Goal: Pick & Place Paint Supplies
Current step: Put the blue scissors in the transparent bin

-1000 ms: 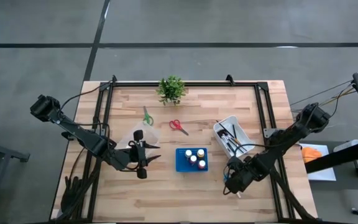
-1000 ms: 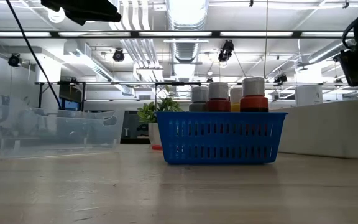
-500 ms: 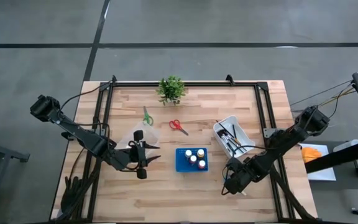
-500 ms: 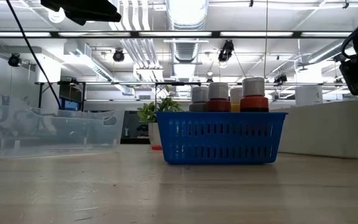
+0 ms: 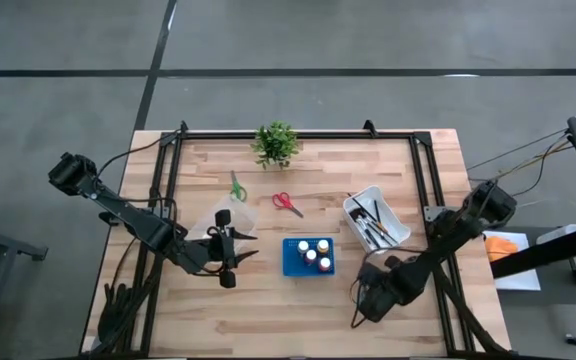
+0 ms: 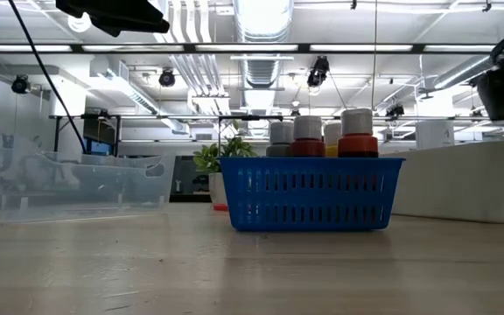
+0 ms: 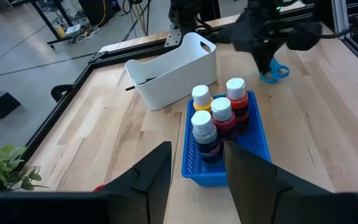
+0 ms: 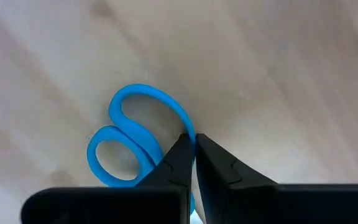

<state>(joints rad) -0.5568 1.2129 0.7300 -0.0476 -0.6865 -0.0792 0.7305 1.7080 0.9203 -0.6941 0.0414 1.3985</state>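
Observation:
Blue-handled scissors lie flat on the wooden table near its front right. My right gripper stands over them, pointing down, shut on one handle loop; the left wrist view shows it above the scissors. My left gripper hangs open over the table's left middle, with nothing between its fingers. A blue basket holds several paint bottles. A white bin holds brushes. Green scissors and red scissors lie farther back. My right gripper has the rim of one blue handle loop between its two fingertips. The fingers come from above, pointing down, and stand across the rim. The scissors lie flat on the table.
A small potted plant stands at the far edge. A clear plastic bin sits on the left beside my left arm. A black frame runs along the table's sides. Bare wood lies along the near edge.
My right gripper has moved toward the table's near edge and a little toward the left, sinking slightly and rolling at the wrist. My left arm has kept still.

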